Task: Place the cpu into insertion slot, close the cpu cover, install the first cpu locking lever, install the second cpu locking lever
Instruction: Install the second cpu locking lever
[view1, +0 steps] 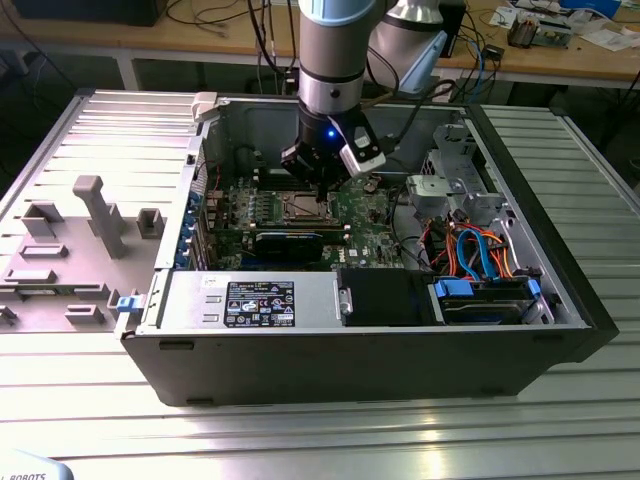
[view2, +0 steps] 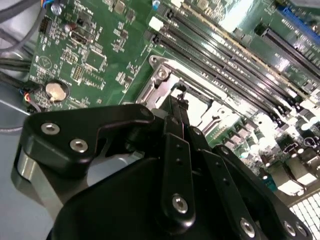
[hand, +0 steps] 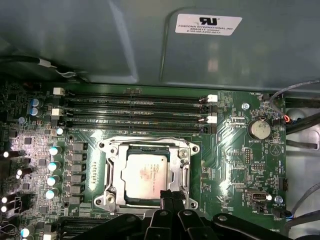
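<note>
A dull silver-grey square cpu is seen lying flat inside the insertion slot, whose silvery metal rim is framed by green circuit board. The cpu cover, a thin bright metal frame, is seen lying around the chip in the first wrist view. The black, matt gripper, built of bolted linkage arms, is drawn narrow, its fingertips nearly together and nothing held between them. Its tips are placed at the near edge of the cpu, just over the socket rim. Beyond the gripper, long dark memory slots are set in parallel rows. In the exterior view the gripper is lowered into the open grey metal computer case.
</note>
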